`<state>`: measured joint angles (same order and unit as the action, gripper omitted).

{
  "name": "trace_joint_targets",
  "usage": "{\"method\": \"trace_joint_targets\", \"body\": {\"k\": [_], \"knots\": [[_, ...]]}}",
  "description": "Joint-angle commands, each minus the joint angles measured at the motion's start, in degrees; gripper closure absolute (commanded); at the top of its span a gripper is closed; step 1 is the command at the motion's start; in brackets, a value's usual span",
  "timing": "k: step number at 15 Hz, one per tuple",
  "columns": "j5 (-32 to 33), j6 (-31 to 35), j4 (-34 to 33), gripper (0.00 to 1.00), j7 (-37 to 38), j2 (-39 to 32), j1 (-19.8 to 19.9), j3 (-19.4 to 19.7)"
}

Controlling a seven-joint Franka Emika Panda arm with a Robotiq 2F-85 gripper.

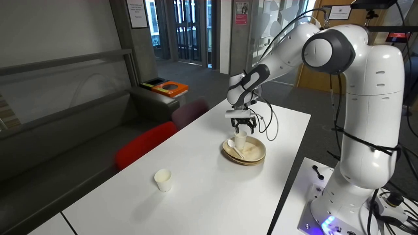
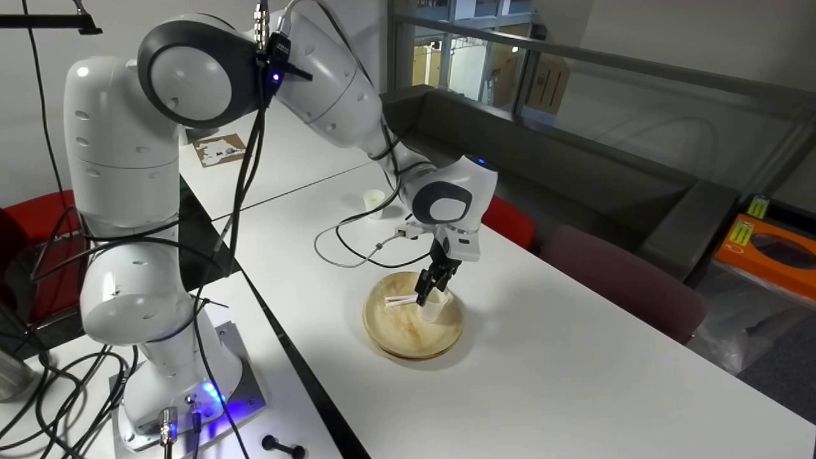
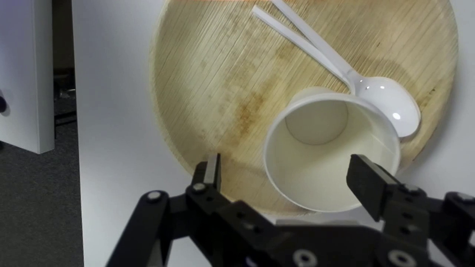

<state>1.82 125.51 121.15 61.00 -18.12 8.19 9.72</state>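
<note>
"What did the wrist view show that the exterior ones didn't?"

"The inner bottom of the pale cup point(image 3: 330, 148)."

"And the gripper point(image 3: 285, 162)?"

"Its fingers point(image 3: 365, 181) stood wide apart, clasping nothing; one overlapped the cup's mouth in that view, though I couldn't tell whether it dipped inside."

"Did the exterior views add anything?"

"Both held a second cup point(image 1: 163, 180), on the table point(image 1: 202, 202), well apart from the plate point(image 1: 256, 151)."

"And which way did the pale cup point?"

"Straight up: it stood on that plate, near its edge, mouth uppermost, long axis vertical, just beside the bowl of the spoon point(image 1: 231, 143)."
</note>
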Motion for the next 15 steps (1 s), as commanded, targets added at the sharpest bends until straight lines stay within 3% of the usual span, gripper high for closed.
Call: {"method": "trace_joint_targets", "body": {"k": [1, 13, 15], "knots": [[-0.3, -3.0, -2.0, 0.11, 0.7, -0.6, -1.2, 1.2], [0.2, -3.0, -1.7, 0.24, 0.8, -1.0, -2.2, 1.7], [0.1, -3.0, -1.7, 0.39, 0.7, -1.1, -2.2, 1.8]]}}
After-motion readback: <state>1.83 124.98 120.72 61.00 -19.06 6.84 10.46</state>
